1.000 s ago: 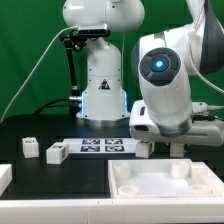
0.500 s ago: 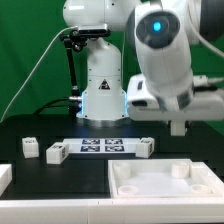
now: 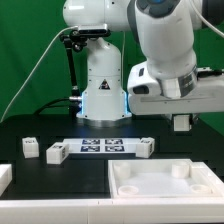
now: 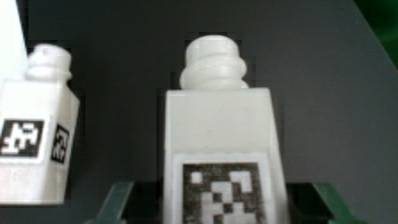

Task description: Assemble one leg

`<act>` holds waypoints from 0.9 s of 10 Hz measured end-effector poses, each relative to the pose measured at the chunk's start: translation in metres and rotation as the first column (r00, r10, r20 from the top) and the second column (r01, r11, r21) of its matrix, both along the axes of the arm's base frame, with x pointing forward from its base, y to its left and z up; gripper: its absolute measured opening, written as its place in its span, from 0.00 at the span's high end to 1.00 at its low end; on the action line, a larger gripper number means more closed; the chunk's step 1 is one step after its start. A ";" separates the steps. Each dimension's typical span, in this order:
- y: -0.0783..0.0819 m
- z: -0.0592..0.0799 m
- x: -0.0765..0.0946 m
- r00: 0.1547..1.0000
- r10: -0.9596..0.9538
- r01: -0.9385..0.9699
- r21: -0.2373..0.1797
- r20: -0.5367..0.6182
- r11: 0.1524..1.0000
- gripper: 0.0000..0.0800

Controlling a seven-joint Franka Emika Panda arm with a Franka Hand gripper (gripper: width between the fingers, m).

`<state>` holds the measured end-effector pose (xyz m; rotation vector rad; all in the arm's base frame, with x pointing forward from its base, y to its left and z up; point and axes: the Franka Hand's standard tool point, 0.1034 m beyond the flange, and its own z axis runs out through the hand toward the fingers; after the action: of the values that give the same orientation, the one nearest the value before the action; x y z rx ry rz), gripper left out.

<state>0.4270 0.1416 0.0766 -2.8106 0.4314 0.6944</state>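
Gripper, exterior view: gripper [image 3: 181,123] hangs above the black table [image 3: 60,185] toward the exterior view's right. Its fingers are mostly hidden, so the spread is unreadable here.
Blocks, exterior view: white block [image 3: 143,147] at the end of the marker board [image 3: 103,147] lies nearest below it. Another block [image 3: 57,152] and a third block [image 3: 30,148] sit well apart.
Container: white panel [image 3: 150,190] has a raised rim, with only its own moulded bosses showing inside.
Gripper, wrist view: gripper [image 4: 217,200] is closed on the leg, holding it.
Leg, wrist view: leg [image 4: 222,120] is held above the table, centred between the fingers. Its long axis runs away from them, threaded tip [image 4: 214,62] farthest.
Neighbour: second leg [image 4: 36,120] is just beside it, parallel, not touching.
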 end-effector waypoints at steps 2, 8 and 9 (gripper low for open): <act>-0.018 -0.003 0.019 0.969 0.159 -0.140 -0.108 0.189 0.984 0.64; -0.005 0.023 0.049 0.697 0.330 -0.227 -0.241 0.637 0.944 0.64; 0.000 0.022 0.046 0.660 0.321 -0.220 -0.233 0.680 0.947 0.64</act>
<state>0.4730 0.1419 0.0990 -2.9943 -0.1054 -0.4444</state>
